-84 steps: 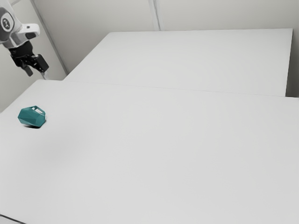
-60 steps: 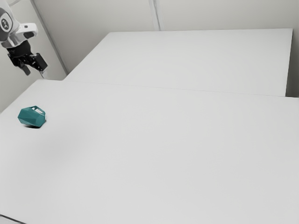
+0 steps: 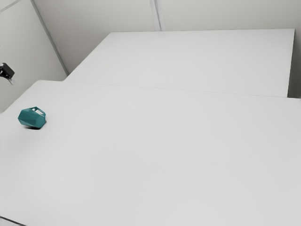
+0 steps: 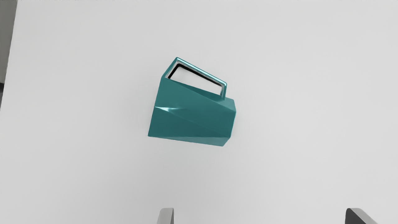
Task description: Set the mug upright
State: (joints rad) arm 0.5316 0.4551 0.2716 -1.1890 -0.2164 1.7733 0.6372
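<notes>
A teal faceted mug (image 3: 32, 117) lies on its side on the white table, near the exterior view's left edge. My gripper (image 3: 8, 72) is partly in sight at that same edge, up above the table and apart from the mug. In the wrist view the mug (image 4: 192, 112) shows its side wall, with its angular handle sticking out to one side. My gripper (image 4: 259, 214) is open, its two fingertips wide apart with nothing between them; the mug is ahead of them, untouched. The inside of the mug is hidden.
The white table (image 3: 164, 150) spreads under the mug. Behind it stands a second white surface (image 3: 197, 61), with pale walls beyond. A dark thin line (image 3: 11, 221) crosses the exterior view's lower left corner.
My hand has moved toward the exterior view's left, so that most of it has left that view. The mug lies as before.
</notes>
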